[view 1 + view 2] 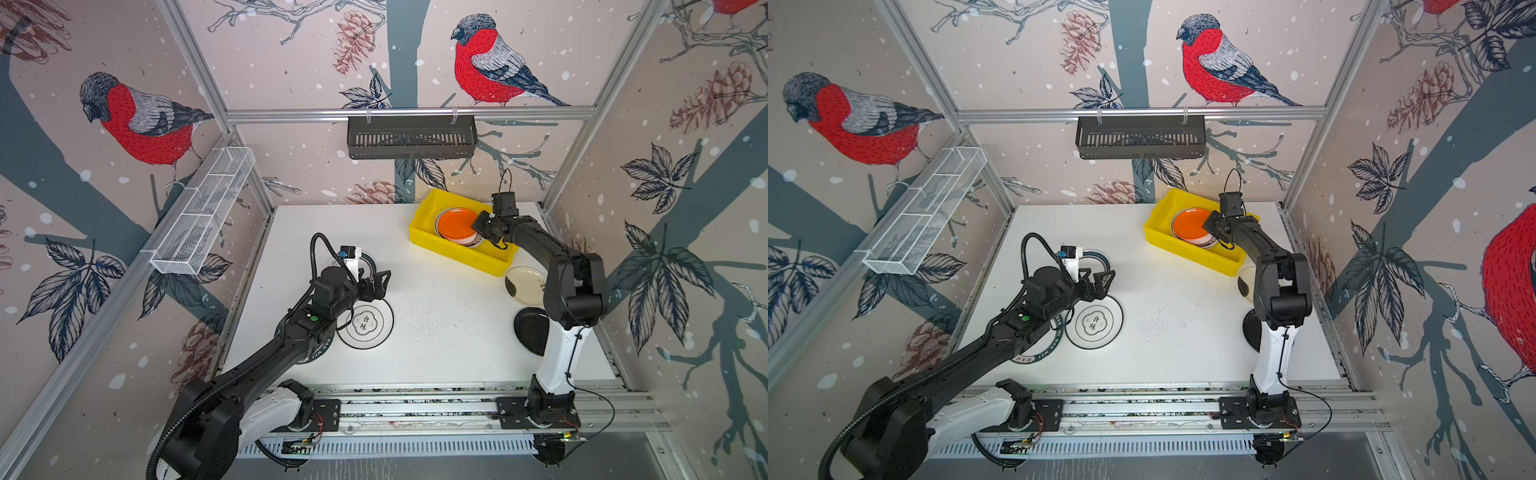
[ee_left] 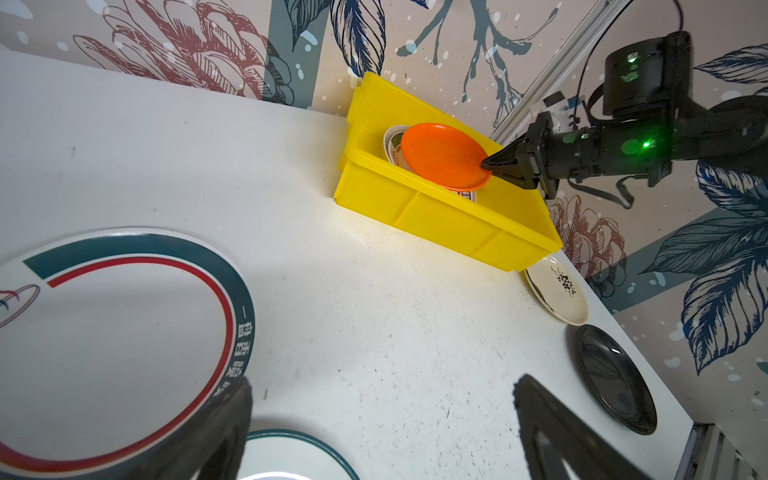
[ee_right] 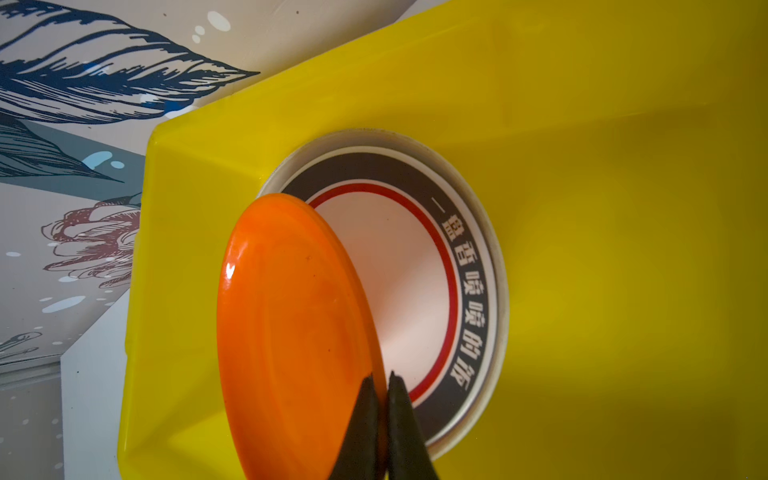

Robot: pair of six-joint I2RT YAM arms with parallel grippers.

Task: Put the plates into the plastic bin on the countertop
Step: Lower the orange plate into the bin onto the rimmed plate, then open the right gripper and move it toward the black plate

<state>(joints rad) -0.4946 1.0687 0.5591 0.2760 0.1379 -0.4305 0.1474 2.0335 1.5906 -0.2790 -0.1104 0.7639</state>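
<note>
Right pincer (image 3: pixel 384 386): jaws pressed together on the near rim of the solid orange round plate (image 3: pixel 291 332), a thin edge grip. The plate extends away from the pincer toward the far end wall of the bright yellow rectangular plastic bin (image 3: pixel 623 208) and is held tilted, inside the bin's outline. Directly beneath lies a white plate with a dark lettered band and red ring (image 3: pixel 469 291), flat on a small stack in the bin. Whether the orange plate's far edge touches that stack cannot be told. Judged step: release, since the plate lies over the stack and needs only lowering and letting go. Left pincer (image 1: pixel 376 284): jaws wide apart, holding nothing, hovering over the white desk (image 1: pixel 436 332) well apart from the bin. Just beside it sits a white round plate with a thin black ring (image 1: pixel 365 324). On its other side lies a white plate with a teal and red rim (image 2: pixel 124 332), partly under the arm. The left arm is the nearer to both. By the right arm's base, a cream plate with a dark sprig (image 1: pixel 525 284) lies just outside the bin wall, with a glossy black plate (image 1: pixel 532 332) next to it. The right arm is nearer to these.
</note>
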